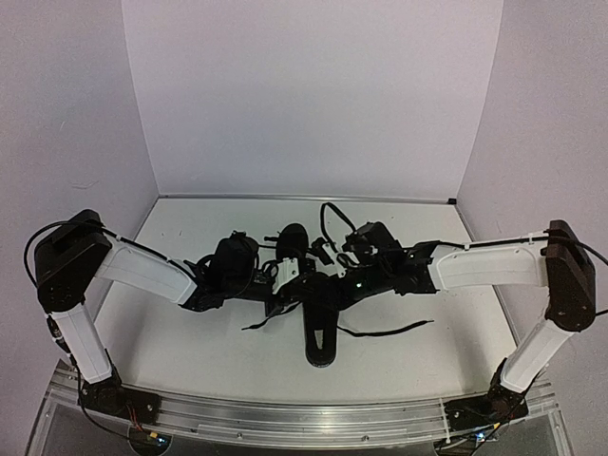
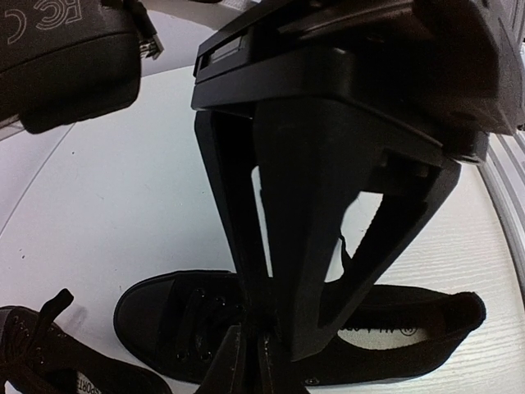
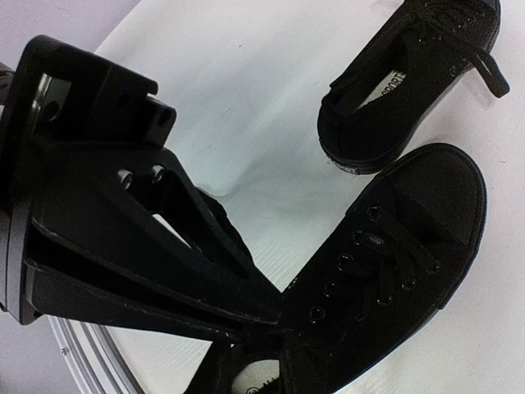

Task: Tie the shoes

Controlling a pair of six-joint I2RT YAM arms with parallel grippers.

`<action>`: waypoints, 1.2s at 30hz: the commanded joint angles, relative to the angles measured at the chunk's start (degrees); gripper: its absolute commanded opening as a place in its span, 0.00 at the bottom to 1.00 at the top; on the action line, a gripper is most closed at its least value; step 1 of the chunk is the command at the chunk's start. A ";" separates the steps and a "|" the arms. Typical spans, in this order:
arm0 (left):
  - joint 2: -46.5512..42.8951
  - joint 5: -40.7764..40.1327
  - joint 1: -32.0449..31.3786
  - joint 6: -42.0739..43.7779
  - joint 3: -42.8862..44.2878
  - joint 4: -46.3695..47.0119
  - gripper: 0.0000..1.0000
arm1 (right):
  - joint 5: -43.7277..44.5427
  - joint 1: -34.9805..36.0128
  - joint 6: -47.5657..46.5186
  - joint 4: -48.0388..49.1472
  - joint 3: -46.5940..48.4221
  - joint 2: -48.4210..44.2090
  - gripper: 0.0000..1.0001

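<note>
Tabletop (image 1: 190, 351) centre holds near shoe (image 1: 320, 344), under both wrists. Far shoe (image 1: 291, 242) sits at its 12 o'clock. Left jaws together, tips at near shoe's lacing. Right jaws together by top eyelets. Lace pinched or not: cannot tell. Loose lace (image 1: 394, 331) trails toward 3 o'clock. Best practice: grip lace ends only, pull evenly, keep shoe from sliding. Far shoe insole reads "SPORT" (image 3: 394, 85). "FC" mark (image 2: 39, 16) on dark housing (image 2: 74, 74). Other print unreadable.
</note>
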 commanded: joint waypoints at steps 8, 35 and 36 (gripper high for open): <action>-0.27 -1.78 -0.31 1.86 -0.34 -0.49 0.12 | -0.52 -1.36 -1.28 0.92 1.37 -1.56 0.00; 3.03 -3.91 0.57 0.71 0.70 2.34 0.35 | -1.75 -1.69 -1.66 0.48 0.89 -2.72 0.00; 3.22 -3.91 0.57 0.53 0.67 2.73 0.34 | -1.76 -1.67 -1.66 0.48 0.85 -2.81 0.00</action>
